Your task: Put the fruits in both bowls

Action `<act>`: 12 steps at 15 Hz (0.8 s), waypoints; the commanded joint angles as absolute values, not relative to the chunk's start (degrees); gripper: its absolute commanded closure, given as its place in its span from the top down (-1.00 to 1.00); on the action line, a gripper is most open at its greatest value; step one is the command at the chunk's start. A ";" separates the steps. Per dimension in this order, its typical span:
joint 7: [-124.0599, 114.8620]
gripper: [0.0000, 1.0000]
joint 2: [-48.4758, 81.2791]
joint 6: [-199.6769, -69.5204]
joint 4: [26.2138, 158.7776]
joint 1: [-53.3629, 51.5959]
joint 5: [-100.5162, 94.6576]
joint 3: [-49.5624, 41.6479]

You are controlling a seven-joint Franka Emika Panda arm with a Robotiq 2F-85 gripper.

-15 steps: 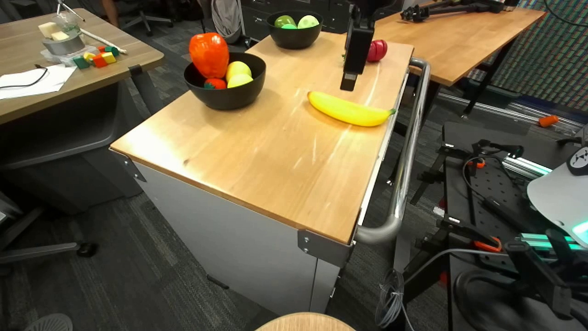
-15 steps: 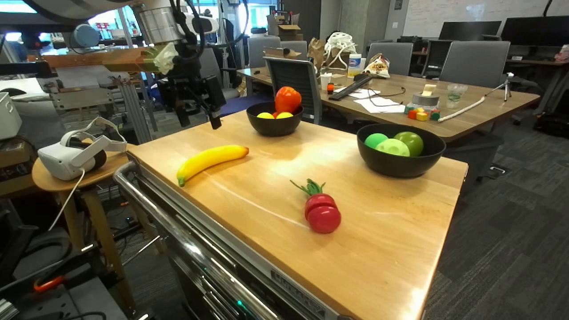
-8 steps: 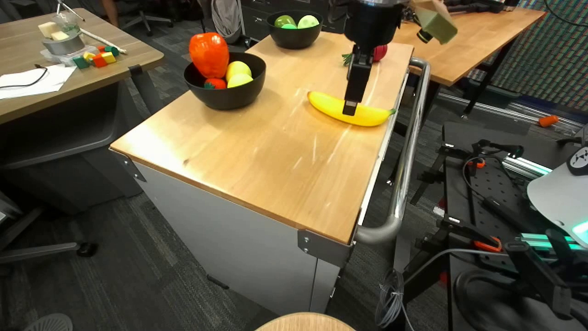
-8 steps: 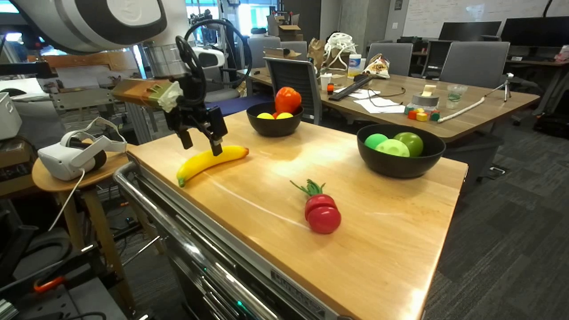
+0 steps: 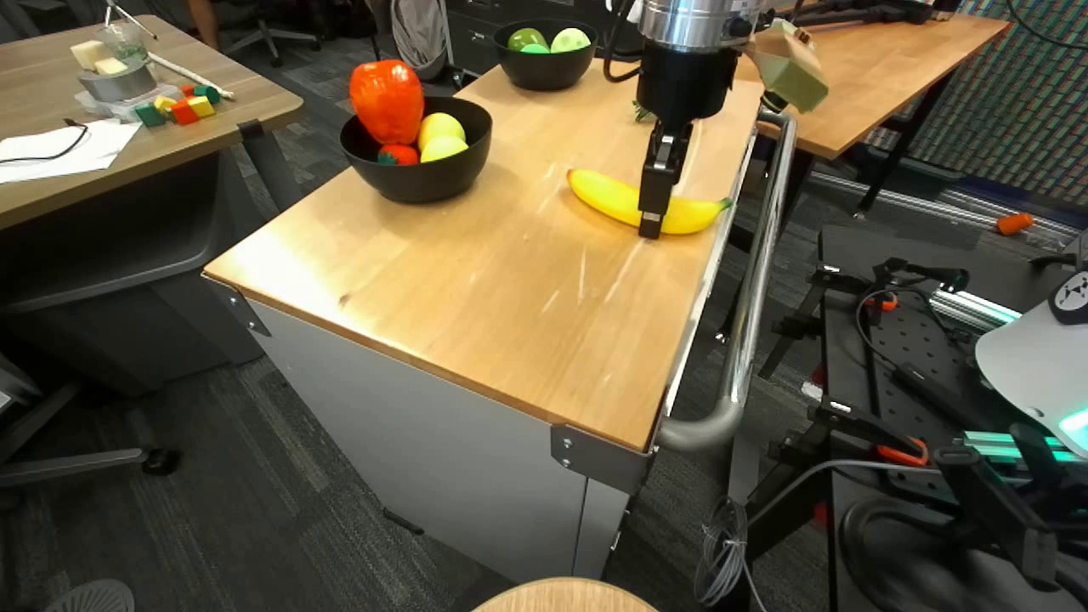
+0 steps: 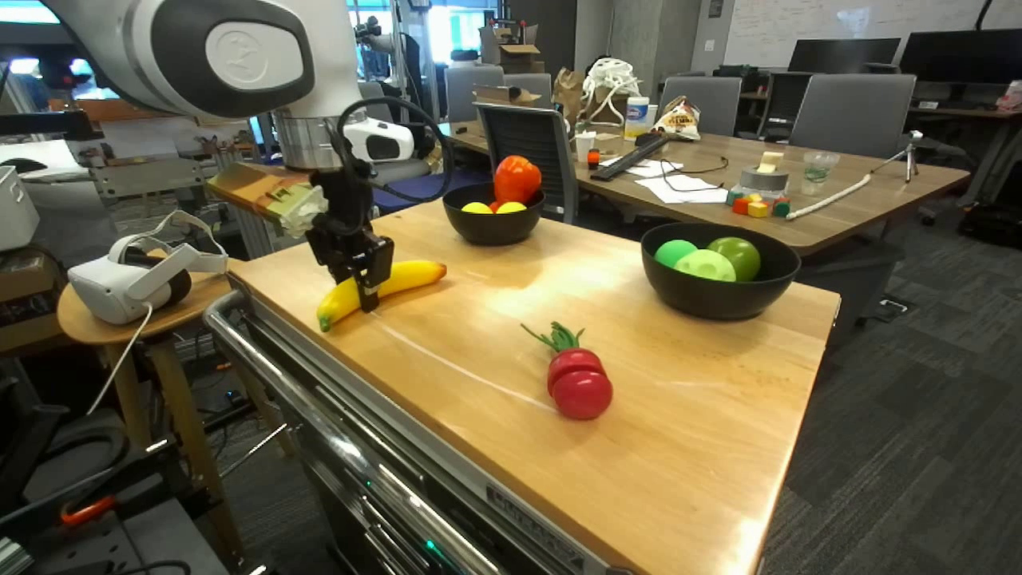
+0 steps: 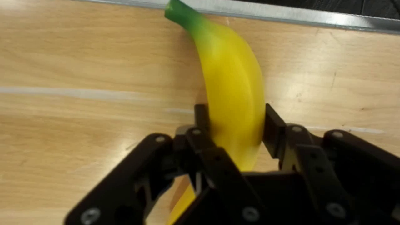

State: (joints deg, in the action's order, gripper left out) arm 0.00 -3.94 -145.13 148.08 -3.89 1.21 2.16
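Note:
A yellow banana lies on the wooden top, its green tip toward the metal edge. My gripper straddles its middle, pointing down, and both fingers are at its sides in the wrist view. The near bowl, black, holds a red-orange pepper, two yellow fruits and a red one. Green fruits sit in the other black bowl. A red fruit with green leaves rests on the tabletop in an exterior view; the arm hides most of it in an exterior view from elsewhere.
A metal rail runs along the cart's side near the banana. Beyond the cart stands a table with blocks and tape. A headset lies on a stool beside the cart.
My gripper has come down from above the tabletop to the banana, and its jaws are closing around it. The banana has hardly moved. The bowls stay where they were.

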 commanded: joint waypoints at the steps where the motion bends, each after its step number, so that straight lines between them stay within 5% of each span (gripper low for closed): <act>1: -2.47 -0.67 -3.89 -145.20 144.08 -2.56 -4.45 2.31; 7: -15.03 -0.67 -1.56 -146.56 130.71 2.22 -23.25 1.02; 12: -30.40 -0.67 13.55 -144.28 115.38 3.42 -35.37 -0.80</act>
State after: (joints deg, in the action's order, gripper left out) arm -23.72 2.53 -145.66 126.49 3.49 -31.50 -0.25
